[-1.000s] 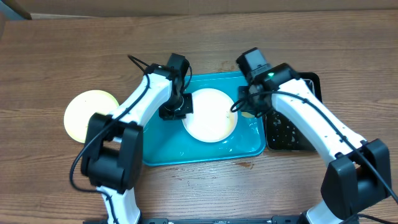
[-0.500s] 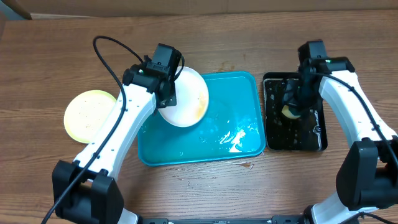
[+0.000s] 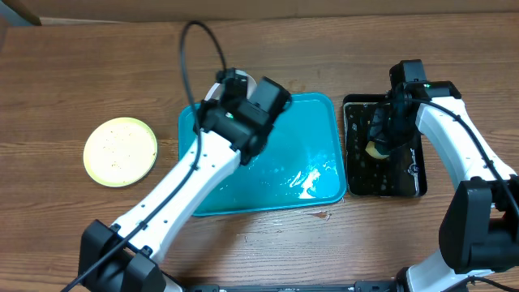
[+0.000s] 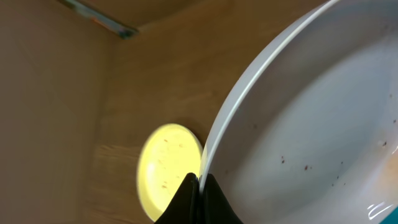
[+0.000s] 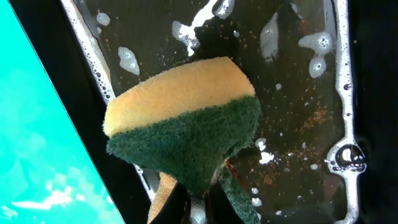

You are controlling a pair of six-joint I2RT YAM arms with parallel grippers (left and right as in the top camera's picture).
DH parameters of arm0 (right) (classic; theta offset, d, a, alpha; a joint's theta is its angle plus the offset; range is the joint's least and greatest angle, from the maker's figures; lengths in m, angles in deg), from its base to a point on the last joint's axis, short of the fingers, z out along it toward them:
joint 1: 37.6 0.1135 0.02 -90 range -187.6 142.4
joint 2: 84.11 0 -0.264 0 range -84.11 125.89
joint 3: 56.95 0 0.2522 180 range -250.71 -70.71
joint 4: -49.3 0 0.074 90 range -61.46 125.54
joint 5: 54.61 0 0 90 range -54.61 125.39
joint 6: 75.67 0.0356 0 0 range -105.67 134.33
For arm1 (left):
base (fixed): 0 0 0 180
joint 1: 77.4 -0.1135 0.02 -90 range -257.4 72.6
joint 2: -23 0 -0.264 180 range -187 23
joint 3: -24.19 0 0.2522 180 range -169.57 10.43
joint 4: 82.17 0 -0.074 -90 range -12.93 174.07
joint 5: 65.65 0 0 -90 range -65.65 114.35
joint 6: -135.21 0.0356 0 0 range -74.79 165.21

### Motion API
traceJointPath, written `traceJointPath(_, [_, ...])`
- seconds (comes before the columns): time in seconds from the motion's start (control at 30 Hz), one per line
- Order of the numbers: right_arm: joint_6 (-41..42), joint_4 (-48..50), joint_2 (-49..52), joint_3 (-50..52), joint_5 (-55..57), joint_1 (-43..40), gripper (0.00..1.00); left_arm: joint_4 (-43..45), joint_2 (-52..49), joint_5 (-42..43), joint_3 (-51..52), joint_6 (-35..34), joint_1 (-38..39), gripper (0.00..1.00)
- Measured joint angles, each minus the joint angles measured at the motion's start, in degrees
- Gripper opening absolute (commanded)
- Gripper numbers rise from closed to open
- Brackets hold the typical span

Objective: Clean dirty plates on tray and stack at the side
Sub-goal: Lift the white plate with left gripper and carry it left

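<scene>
— Where's the white plate [image 4: 311, 124] right now?

— Up off the desk [image 3: 49, 97]! The left fingers [image 4: 199, 186] are clamped on its rim. It hangs tilted over the far left corner of the turquoise tray [image 3: 320, 113], with a few brown specks on its face.

— From above I can hardly see it.

— The left arm [image 3: 186, 195] lies right across it and covers the tray's left side too. There's a black cable [image 3: 190, 49] looping up past the wrist.

— And the tray?

— Wet, with a shiny puddle [image 3: 304, 180] towards its right end.

— The other plate?

— The pale yellow-green plate [image 3: 120, 151] sits flat on the desk, well to the left of the tray, touching nothing.

— What about the right side?

— The right fingers [image 5: 198, 208] are closed on a sponge [image 5: 186, 124], yellow over green. It's held above the black tray [image 3: 409, 182], which is just beside the turquoise one. There are suds [image 5: 311, 43] and grit in there, and the right arm [image 3: 454, 138] hides part of it.
</scene>
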Motion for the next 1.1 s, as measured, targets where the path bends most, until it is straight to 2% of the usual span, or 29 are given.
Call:
traceJointPath(0.27, [0.02,0.11,0.0,0.07,-0.17,0.0,0.04,1.92,0.0,-13.79,0.02,1.25,4.92,0.04])
traceJointPath(0.63, [0.0,0.66,0.0,0.39,-0.2,0.0,0.04,1.6,0.0,-16.81,0.02,1.25,5.09,0.04])
traceJointPath(0.83, [0.0,0.7,0.0,0.42,-0.17,0.0,0.04,-4.02,0.0,-11.26,0.0,-0.76,0.72,0.04])
traceJointPath(1.0, [0.0,0.68,0.0,0.42,-0.17,0.0,0.04,-8.28,0.0,-1.81,0.02,-4.02,-12.09,0.04])
traceJointPath(1.1, [0.0,0.68,0.0,0.42,-0.17,0.0,0.04,-8.9,0.0,7.5,0.02,-5.05,-21.79,0.04])
